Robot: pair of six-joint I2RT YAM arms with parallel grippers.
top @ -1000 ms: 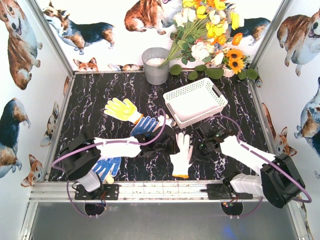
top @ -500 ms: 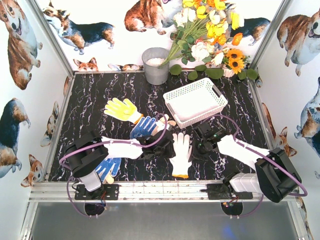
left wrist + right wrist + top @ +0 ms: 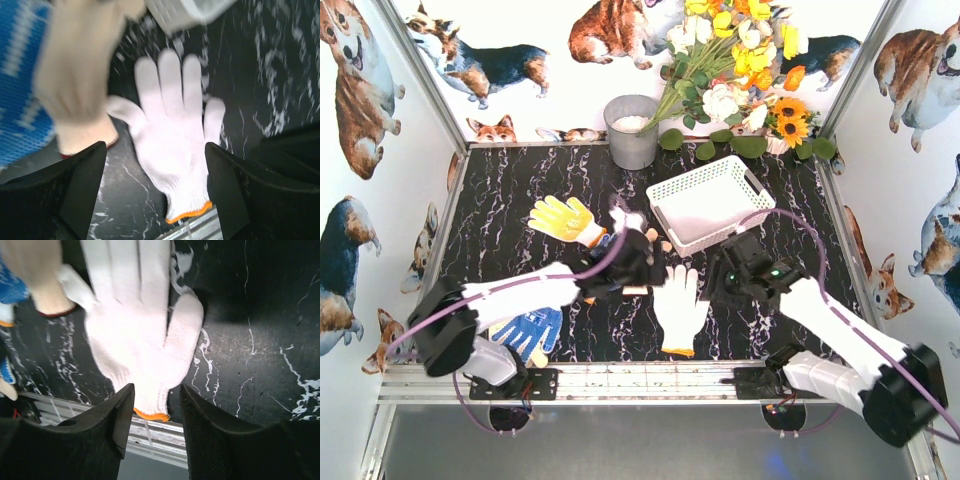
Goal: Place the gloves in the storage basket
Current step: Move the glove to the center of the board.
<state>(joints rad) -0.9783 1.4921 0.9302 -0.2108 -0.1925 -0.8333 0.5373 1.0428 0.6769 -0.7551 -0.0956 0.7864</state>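
Gloves are mostly out on the worktop (image 3: pixel 500 200), and the one that matters right now is the white glove (image 3: pixel 680 308), lying flat smack between the two arms. Its long axis runs near-to-far: orange cuff toward the rail at the near edge, fingers pointing away at the storage basket (image 3: pixel 735 228), which sits just past the fingertips and a bit to the right, with no glove in it that I can see. The left claw (image 3: pixel 155 150) is just beside the glove's little-finger side, the right claw (image 3: pixel 156 390) just beside the other edge, so honestly it's a toss-up which is nearer. If I had to pick, the right one looks better placed, since its wrist view has the cuff end sitting right in line with the gap between its jaws, and it's also on the basket's side. Left claw is spread wide with nothing in it, looking down over the palm. Right claw is parted about halfway, also pinching nothing, and I don't think it's touching the glove, though I can't be sure. A cream glove (image 3: pixel 75 75) shows up as a blur near the left claw, over a blue dotted glove (image 3: pixel 20 90); can't tell if it's resting or in the air. The yellow glove (image 3: pixel 563 217) lies well off to the left, flat.
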